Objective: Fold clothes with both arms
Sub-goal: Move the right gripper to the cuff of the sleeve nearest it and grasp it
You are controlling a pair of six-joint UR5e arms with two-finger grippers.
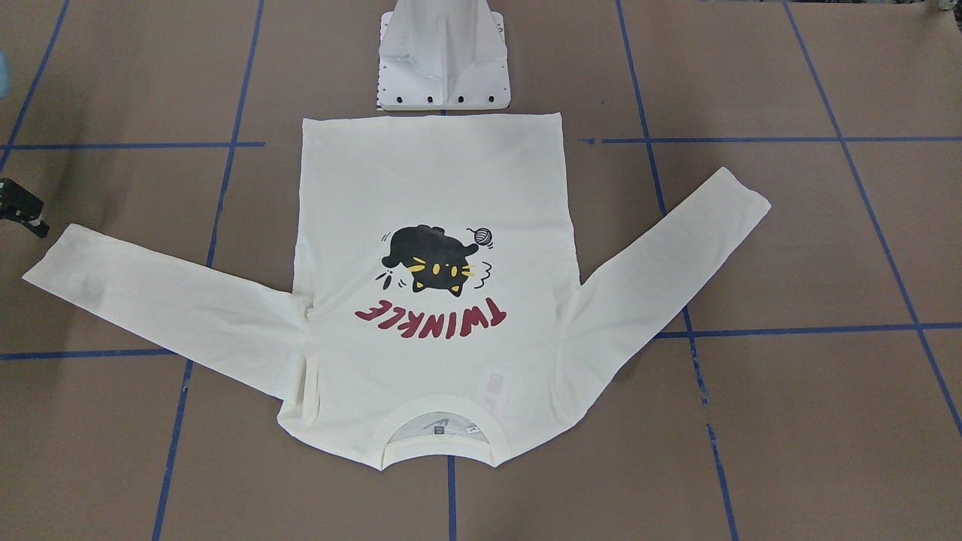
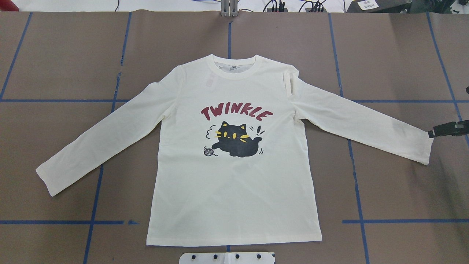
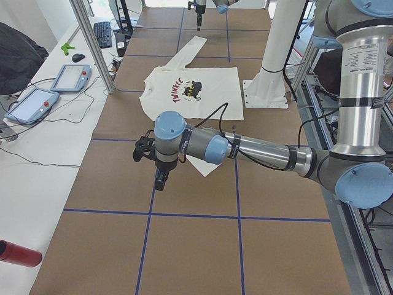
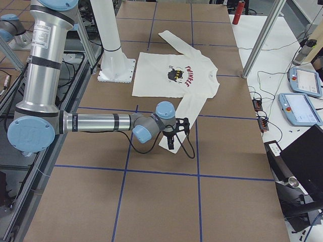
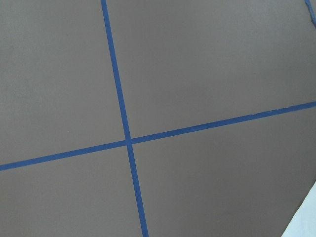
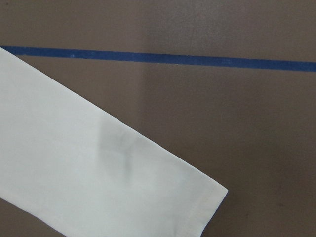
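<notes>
One cream T-shirt [image 2: 234, 183], flat, print-up

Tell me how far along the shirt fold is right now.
Done: nothing folded yet. The T-shirt lies flat, print up, both sleeves spread. In hand: the right tool hovers by the right cuff and the left tool high above the table; neither visibly holds cloth. Left: every fold, sleeves and body.

The T-shirt [image 2: 234, 176] reads "TWINKLE" in dark red.
</notes>
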